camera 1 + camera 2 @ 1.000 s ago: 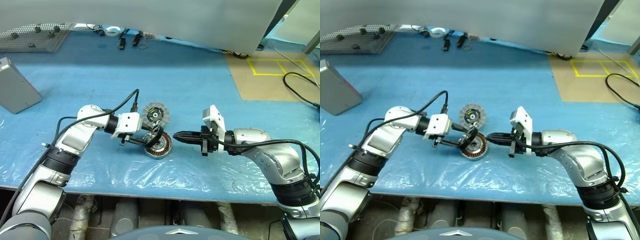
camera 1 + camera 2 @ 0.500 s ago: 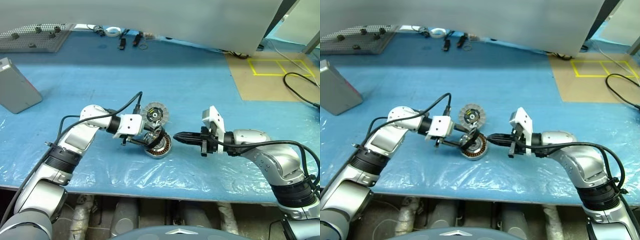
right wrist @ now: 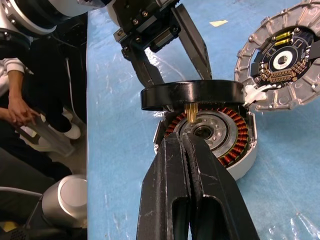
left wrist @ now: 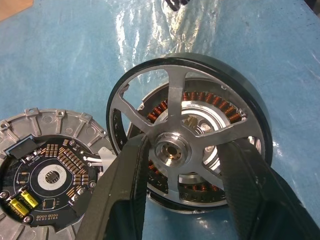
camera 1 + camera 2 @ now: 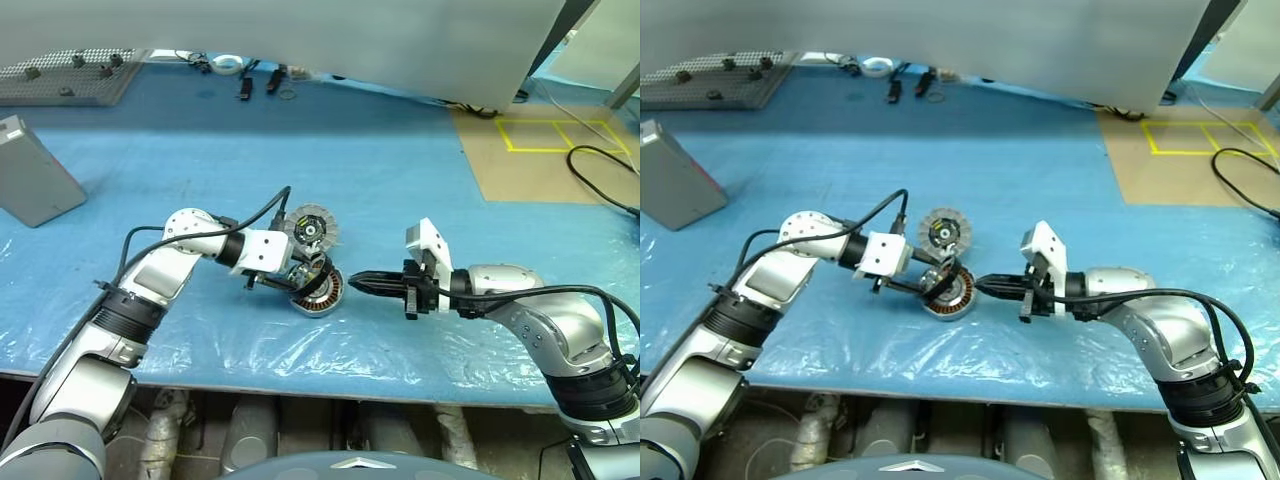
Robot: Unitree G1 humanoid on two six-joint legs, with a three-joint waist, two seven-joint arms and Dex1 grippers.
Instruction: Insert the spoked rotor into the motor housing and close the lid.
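Both arms wear glossy silver-grey shells with black ribbed joint rings; a white block sits at each wrist; a black cable loops along each arm; the left tool (image 5: 300,281) and right tool (image 5: 358,285) carry slim black fingers.

Blue plastic-covered table (image 5: 400,170)

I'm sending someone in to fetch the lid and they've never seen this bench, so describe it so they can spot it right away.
On the blue sheet over the table, look to the middle, where the left gripper holds the spoked rotor above the motor housing. The lid lies just beyond the housing. It is the only solid disc: pale ribbed rim, black circuit centre, yellow parts, no open spokes or copper windings.
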